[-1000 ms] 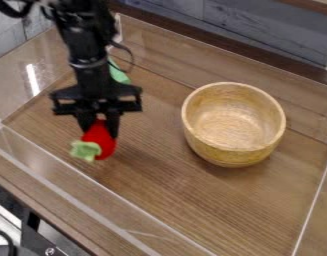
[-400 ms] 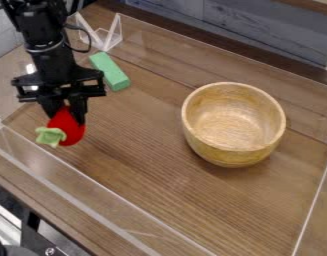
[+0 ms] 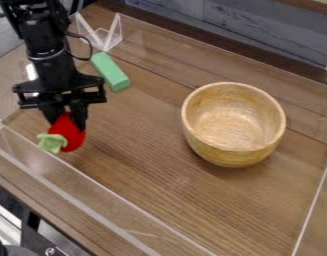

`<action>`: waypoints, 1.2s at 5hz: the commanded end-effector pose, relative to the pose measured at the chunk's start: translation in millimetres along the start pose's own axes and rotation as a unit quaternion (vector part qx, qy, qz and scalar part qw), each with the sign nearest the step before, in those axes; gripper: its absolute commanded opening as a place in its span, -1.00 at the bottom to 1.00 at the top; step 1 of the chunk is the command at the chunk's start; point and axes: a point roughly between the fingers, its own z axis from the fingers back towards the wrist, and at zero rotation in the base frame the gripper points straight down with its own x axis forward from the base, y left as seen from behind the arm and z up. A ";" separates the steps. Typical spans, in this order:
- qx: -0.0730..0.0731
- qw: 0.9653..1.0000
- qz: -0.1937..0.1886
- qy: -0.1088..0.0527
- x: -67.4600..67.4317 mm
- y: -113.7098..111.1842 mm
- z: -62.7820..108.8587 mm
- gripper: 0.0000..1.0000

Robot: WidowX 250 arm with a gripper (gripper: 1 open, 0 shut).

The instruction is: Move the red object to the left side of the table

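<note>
Now gripper [image 3: 64,116] is clamped on the strawberry [image 3: 66,132], hanging directly below it near the tabletop's [image 3: 152,175] left edge.

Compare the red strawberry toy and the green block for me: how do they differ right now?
The red strawberry toy is rounded, with a green leafy cap; the green block is plain and rectangular. The toy sits between the fingers of the gripper; the block lies free, ungripped. The toy is nearer the front wall; the block lies farther back. Both are small, on the left part of the table.
</note>
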 end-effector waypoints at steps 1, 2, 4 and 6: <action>0.002 1.000 -0.019 -0.010 4.7 -7.9 4.5 -1.00; 0.002 0.999 -0.040 -0.006 3.6 -6.3 7.7 -1.00; 0.001 0.997 -0.074 0.002 5.3 -9.3 12.0 -1.00; 0.000 0.995 -0.097 0.010 13.3 -9.9 4.8 -1.00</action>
